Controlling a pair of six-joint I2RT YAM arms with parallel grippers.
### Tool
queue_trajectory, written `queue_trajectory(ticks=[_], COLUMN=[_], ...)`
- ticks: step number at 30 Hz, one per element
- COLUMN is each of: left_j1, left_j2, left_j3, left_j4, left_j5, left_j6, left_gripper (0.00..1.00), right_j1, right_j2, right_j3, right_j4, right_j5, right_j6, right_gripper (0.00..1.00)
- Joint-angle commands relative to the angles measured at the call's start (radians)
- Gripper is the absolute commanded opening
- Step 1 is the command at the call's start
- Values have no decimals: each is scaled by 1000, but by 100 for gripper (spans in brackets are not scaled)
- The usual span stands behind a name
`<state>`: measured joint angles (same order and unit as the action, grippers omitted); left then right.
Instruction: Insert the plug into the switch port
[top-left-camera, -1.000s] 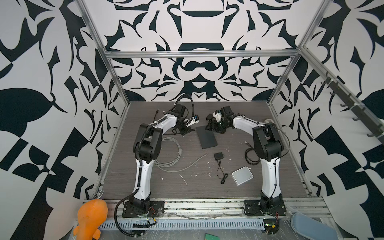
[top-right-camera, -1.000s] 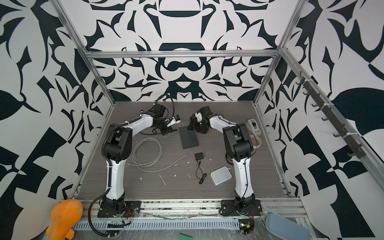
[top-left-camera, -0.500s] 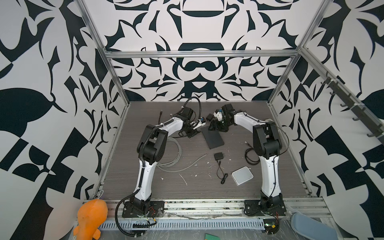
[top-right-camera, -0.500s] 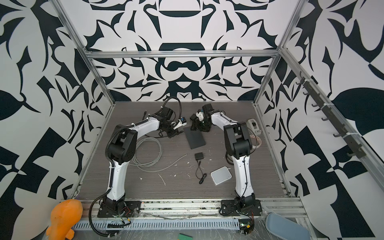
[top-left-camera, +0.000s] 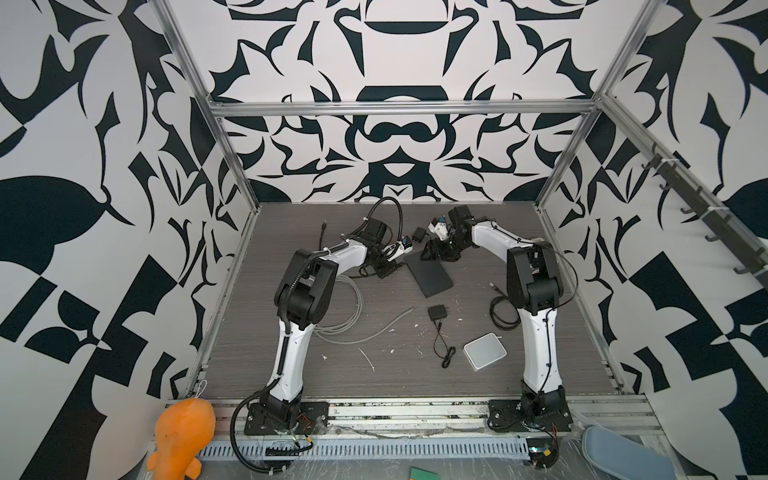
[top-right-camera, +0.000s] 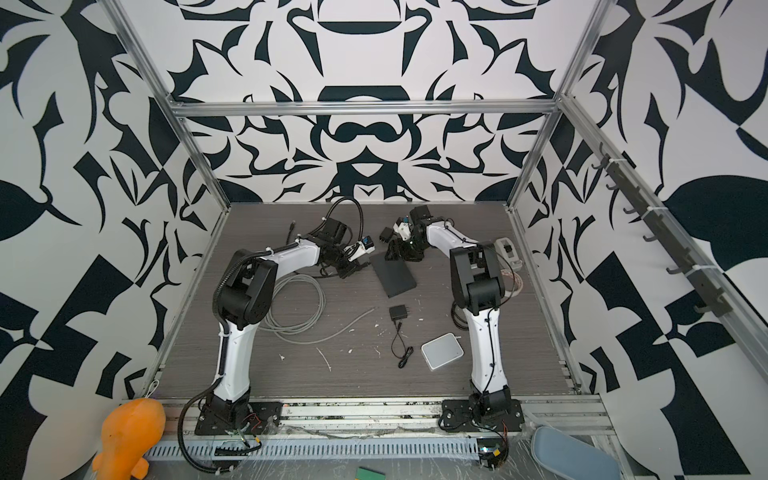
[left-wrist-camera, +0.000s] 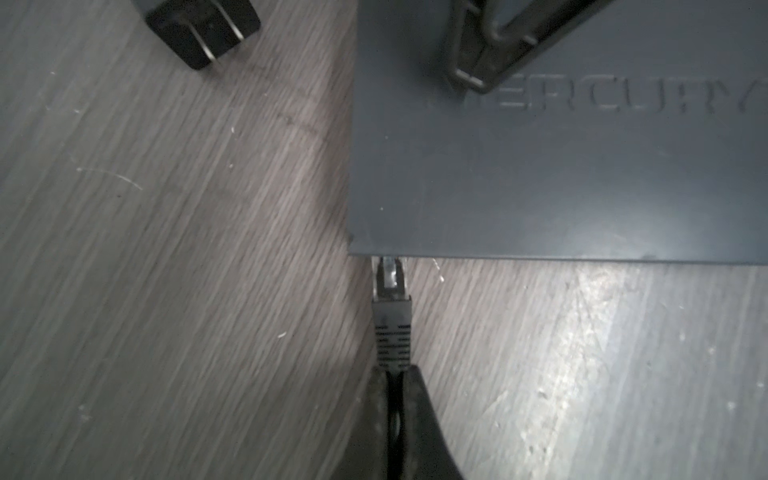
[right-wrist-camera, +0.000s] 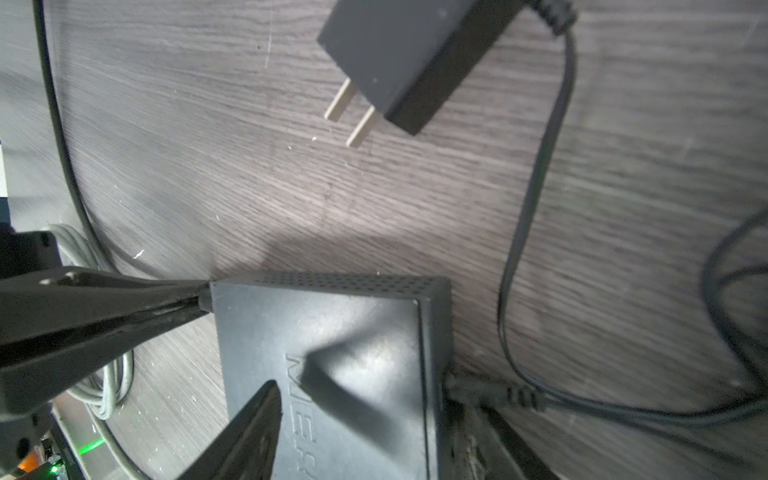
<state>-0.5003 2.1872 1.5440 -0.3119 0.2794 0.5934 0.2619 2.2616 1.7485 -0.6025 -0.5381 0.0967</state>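
Plug (left-wrist-camera: 390, 282) looks stiff, cable (left-wrist-camera: 392, 399) floppy: your left gripper (left-wrist-camera: 395, 380) pinches cable just behind it; right gripper (right-wrist-camera: 365, 399) gapes over the light, slidey switch (left-wrist-camera: 540, 178).

The switch port is hidden beneath the edge of the network switch (left-wrist-camera: 540, 178), so how deep the tip of the Ethernet plug (left-wrist-camera: 390, 286) sits cannot be verified. The embossed lettering (left-wrist-camera: 602, 102) is partly covered and cut off at the picture's edge. In both top views the plug is too small to resolve.
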Motion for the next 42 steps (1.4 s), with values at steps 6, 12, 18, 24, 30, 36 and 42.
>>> queue_trajectory(ticks=[6,12,18,24,30,36,42], left_j1=[-12,-12,-8,-7,-9,-9,-18], left_j2=[5,24,22,63,91,112,100], left_j3=[-7,44,85,157,202,239,227], left_j4=[23,19,-6,-65,-46,-65,-99], left_j5=[72,110,166,177,185,208,230], left_j6=[16,19,45,73,43,57,188], left_gripper=[0,0,0,0,0,0,0], right_j1=[31,73,102,125,149,166,187], right_j2=[36,34,23,3,6,5,22], right_j3=[-16,-45,-59,-92,-97,-105,-65], right_j4=[-76,-51,-46,-41,-59,-86,-119], right_j5=[-29,-59,-76,-123,-196,-240,-188], right_j6=[-73,-92,-120,-171,-192,-257,-309], right_gripper=[69,66,63,62,60,59,59])
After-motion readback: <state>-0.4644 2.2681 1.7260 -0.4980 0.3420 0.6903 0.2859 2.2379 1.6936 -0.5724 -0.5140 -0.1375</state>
